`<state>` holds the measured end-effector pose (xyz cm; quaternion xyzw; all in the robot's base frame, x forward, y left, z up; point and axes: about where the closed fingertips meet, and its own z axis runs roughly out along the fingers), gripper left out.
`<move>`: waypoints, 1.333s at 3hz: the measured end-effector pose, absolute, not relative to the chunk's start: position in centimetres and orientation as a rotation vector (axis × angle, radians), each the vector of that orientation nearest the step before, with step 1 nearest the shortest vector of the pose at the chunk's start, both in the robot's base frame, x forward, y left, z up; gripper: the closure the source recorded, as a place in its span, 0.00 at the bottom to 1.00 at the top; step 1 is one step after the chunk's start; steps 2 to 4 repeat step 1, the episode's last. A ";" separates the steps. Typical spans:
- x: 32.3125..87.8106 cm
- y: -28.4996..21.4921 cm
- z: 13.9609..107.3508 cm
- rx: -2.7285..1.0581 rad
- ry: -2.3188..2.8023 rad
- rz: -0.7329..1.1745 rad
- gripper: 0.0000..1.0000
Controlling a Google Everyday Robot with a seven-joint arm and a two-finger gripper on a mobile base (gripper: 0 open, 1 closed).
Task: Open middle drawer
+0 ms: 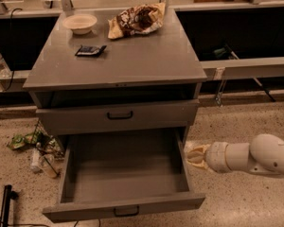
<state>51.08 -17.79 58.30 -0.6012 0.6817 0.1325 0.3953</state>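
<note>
The middle drawer (123,174) of the grey cabinet (116,65) is pulled far out. Its deep grey tray is empty. Its front panel with a small black bar handle (126,212) is at the bottom of the view. Above it is another drawer front with a black handle (119,115), with a dark gap behind its top edge. My gripper (195,155) is at the end of the white arm (255,160). It is just outside the open drawer's right wall, level with its back half, holding nothing I can see.
On the cabinet top are a white bowl (79,22), a crumpled chip bag (137,19) and a small dark packet (90,50). Litter and a bottle (38,150) lie on the floor to the left. A black pole (5,205) is at bottom left. Rails run behind the cabinet.
</note>
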 end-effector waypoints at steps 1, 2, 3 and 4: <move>50.5 -18.9 58.6 -1.490 1.744 0.339 0.83; 50.5 -18.9 58.6 -1.490 1.744 0.339 0.83; 50.5 -18.9 58.6 -1.490 1.744 0.339 0.83; 50.5 -18.9 58.6 -1.490 1.744 0.339 0.83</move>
